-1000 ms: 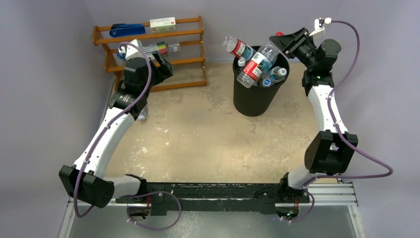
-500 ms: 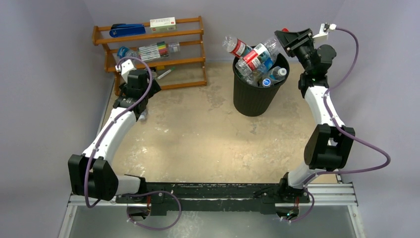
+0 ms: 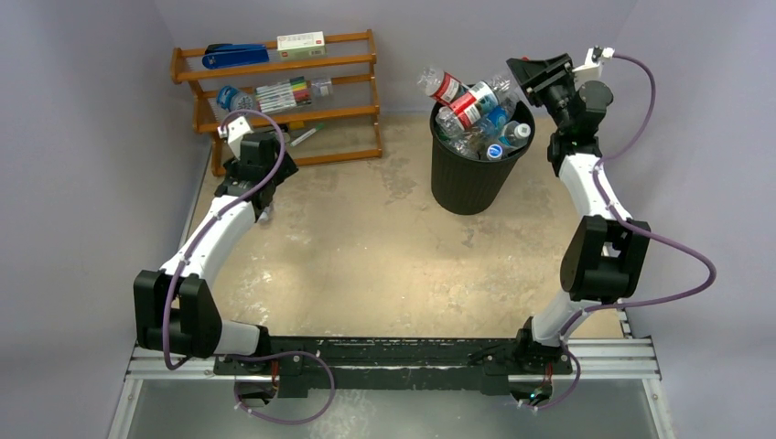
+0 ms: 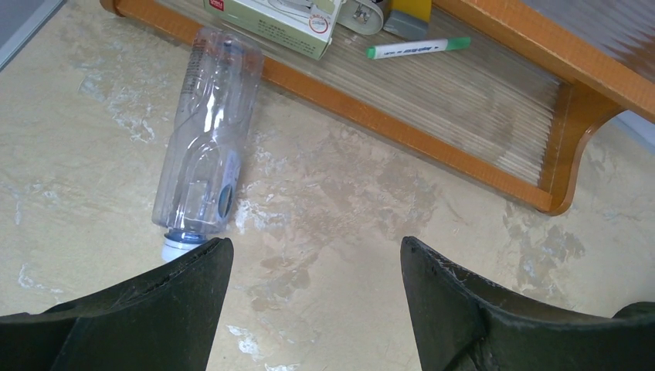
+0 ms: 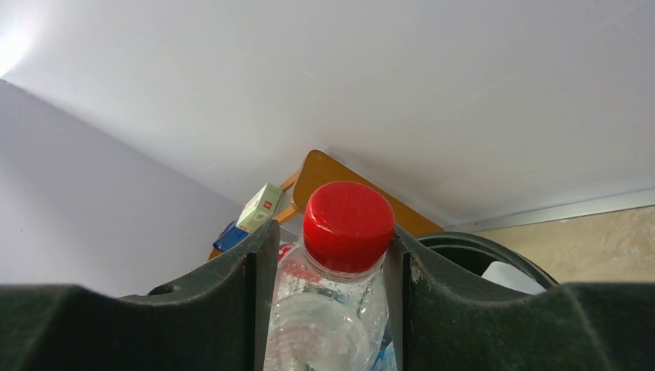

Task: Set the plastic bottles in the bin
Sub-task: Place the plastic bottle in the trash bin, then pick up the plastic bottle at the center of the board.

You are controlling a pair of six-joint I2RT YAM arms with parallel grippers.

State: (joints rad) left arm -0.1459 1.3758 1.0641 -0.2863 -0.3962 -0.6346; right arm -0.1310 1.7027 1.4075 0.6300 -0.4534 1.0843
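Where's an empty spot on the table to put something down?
The wide middle of the table, between shelf rack and bin, is bare. Crowded: the bin, heaped with bottles, and beside the rack, where one bottle lies.

The left gripper [image 4: 313, 255] has pulled farther left of the bin [image 3: 471, 178], now facing the floor. The right gripper [image 3: 528, 71] has carried its red-capped bottle [image 5: 345, 220] back over the bin's far-right rim.

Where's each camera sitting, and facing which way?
Top external: above, behind the bases, looking down: left arm, right arm, black round bin, wooden shelf rack.
Left wrist: looks down at a clear plastic bottle beside the rack; open left gripper.
Right wrist: looks over the bin toward the rack; right gripper is opening around a red-capped clear bottle.
Shared: the rack.
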